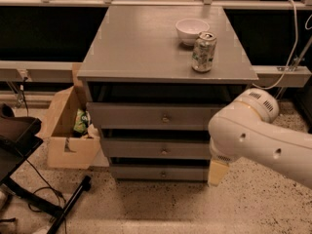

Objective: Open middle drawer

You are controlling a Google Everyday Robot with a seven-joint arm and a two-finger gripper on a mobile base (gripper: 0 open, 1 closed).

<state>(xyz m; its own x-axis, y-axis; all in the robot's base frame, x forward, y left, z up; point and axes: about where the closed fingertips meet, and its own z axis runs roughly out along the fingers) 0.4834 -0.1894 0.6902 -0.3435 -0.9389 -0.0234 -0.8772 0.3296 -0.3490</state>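
The grey cabinet has three drawers stacked in its front. The middle drawer is a grey flat front with a small round metal knob at its centre, and it looks closed. The top drawer and the bottom drawer also look closed. My gripper hangs as a cream-coloured tip below the white arm, at the cabinet's lower right front corner. It is right of the middle drawer's knob and a little below it, level with the bottom drawer.
A white bowl and a drink can stand on the cabinet top at the right. An open cardboard box with items sits on the floor at the left. A black stand with a cable lies at the front left.
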